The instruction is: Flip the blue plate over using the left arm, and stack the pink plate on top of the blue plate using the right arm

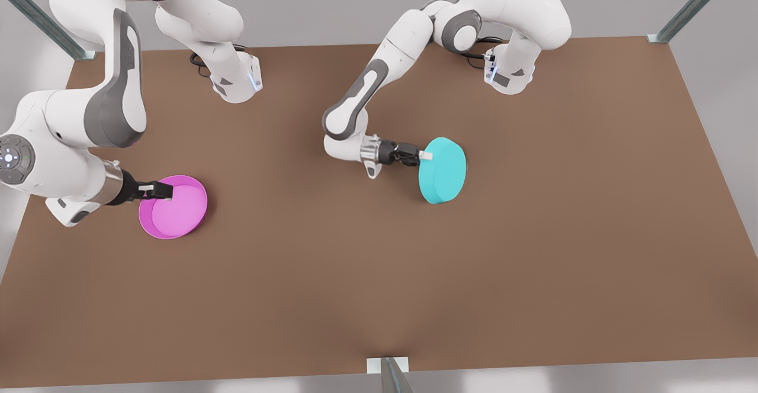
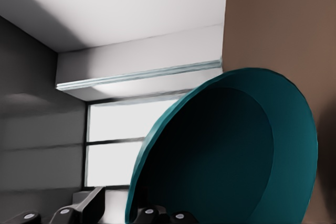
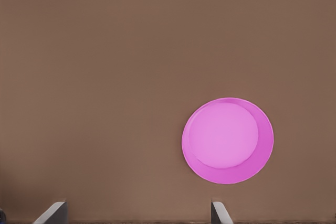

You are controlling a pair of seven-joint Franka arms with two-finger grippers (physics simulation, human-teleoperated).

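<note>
The blue plate (image 1: 443, 171) hangs tilted nearly on edge above the table's middle, its flat base towards the front view. My left gripper (image 1: 421, 155) is shut on its rim from the front view's left. The left wrist view looks into the blue plate's hollow side (image 2: 226, 156), just past the fingers (image 2: 149, 213). The pink plate (image 1: 174, 206) lies flat, hollow side up, on the front view's left. My right gripper (image 1: 161, 190) hovers over its rim, open. In the right wrist view the pink plate (image 3: 227, 140) lies ahead of the spread fingertips (image 3: 54, 212), not between them.
The brown table (image 1: 379, 286) runs wide to the front and to the front view's right. Both arm bases (image 1: 237, 82) (image 1: 509, 76) stand at the back edge. Metal frame posts (image 1: 693, 5) rise at the corners and a bracket (image 1: 388, 366) sits mid-front edge.
</note>
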